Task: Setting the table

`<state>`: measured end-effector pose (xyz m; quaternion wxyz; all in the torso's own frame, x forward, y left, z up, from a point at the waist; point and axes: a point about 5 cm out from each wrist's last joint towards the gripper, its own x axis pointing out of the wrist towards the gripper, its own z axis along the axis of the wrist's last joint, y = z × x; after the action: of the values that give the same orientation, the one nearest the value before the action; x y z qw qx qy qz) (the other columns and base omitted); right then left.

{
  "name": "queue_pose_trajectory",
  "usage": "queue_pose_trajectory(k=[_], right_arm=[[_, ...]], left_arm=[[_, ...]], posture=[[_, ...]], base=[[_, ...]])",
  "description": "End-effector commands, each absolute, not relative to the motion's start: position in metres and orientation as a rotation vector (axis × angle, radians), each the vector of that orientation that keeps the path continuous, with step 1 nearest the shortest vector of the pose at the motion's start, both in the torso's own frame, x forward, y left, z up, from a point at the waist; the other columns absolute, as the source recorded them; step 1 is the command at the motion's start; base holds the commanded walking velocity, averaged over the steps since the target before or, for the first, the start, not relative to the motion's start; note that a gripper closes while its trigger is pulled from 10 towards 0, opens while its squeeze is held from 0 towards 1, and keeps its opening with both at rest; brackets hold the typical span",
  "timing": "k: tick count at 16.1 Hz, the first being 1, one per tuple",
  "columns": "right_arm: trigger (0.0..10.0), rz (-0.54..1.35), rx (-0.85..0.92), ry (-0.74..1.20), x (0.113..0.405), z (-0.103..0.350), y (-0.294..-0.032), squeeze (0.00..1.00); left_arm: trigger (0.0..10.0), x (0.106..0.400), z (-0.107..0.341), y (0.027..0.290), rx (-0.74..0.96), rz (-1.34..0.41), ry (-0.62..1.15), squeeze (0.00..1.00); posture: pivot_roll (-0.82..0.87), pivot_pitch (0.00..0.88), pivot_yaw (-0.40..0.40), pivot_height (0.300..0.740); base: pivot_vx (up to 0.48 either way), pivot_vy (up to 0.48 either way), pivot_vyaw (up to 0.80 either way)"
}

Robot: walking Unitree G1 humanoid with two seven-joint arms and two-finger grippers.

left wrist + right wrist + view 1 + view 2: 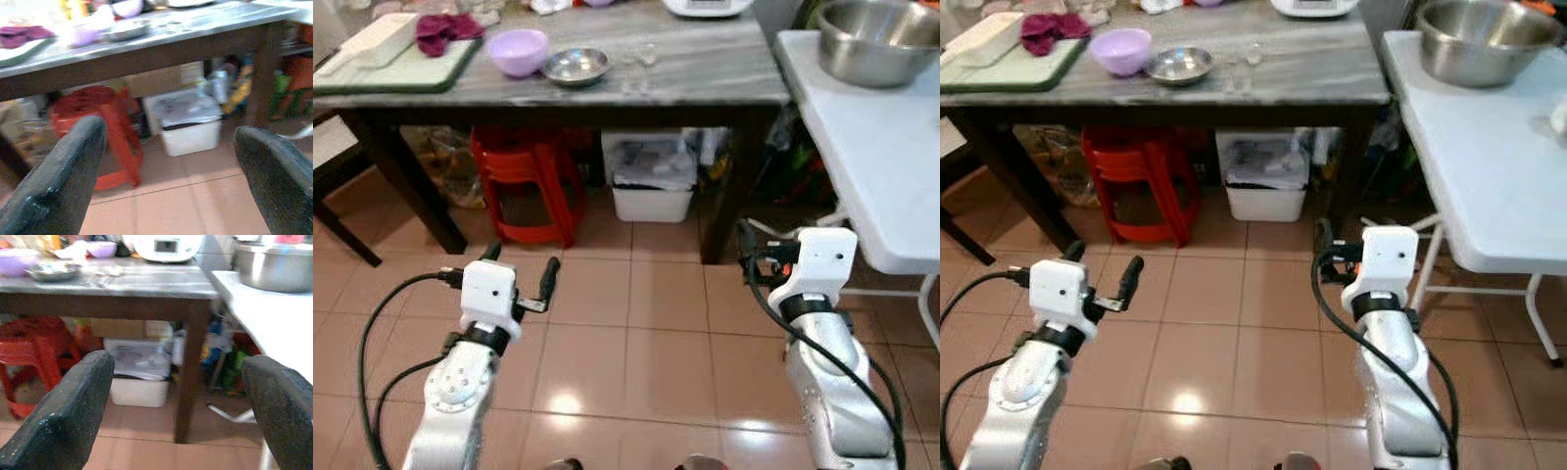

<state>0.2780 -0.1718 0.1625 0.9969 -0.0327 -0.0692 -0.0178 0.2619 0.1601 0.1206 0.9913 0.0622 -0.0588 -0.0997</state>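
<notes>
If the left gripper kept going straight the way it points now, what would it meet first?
Probably the dark table's edge or the dishes on it, with the white bin below that line; the left gripper is open, and depth is unclear.

Steel bowl (871,39): cut by top edge. Cooker (707,7): mostly cropped. Glasses (641,64): too faint to count. Bin (653,176) contents: indistinct.

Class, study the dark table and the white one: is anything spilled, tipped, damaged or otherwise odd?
Nothing stands out. The purple bowl and small steel bowl sit upright on the dark table; the large steel bowl sits upright on the white table. No spill is visible.
</notes>
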Motion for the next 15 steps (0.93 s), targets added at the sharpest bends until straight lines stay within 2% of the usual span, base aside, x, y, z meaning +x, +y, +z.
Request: queue_pose_trajectory(k=[1, 15], right_arm=[[10.0, -0.05, -0.059, -0.154, 0.278, 0.166, -0.174, 0.0], [10.0, -0.091, -0.078, -0.211, 0.279, 0.18, -0.18, 0.0]], left_arm=[[10.0, 0.262, 0.121, 0.159, 0.119, -0.217, -0.122, 0.0], [10.0, 0.268, 0.132, 0.152, 0.081, -0.229, -0.16, 0.0]], posture=[[-0.17, 0.171, 0.052, 0.74], [-0.17, 0.178, 0.044, 0.74]], base=[[0.0, -0.48, 0.0], [0.0, -0.48, 0.0]])
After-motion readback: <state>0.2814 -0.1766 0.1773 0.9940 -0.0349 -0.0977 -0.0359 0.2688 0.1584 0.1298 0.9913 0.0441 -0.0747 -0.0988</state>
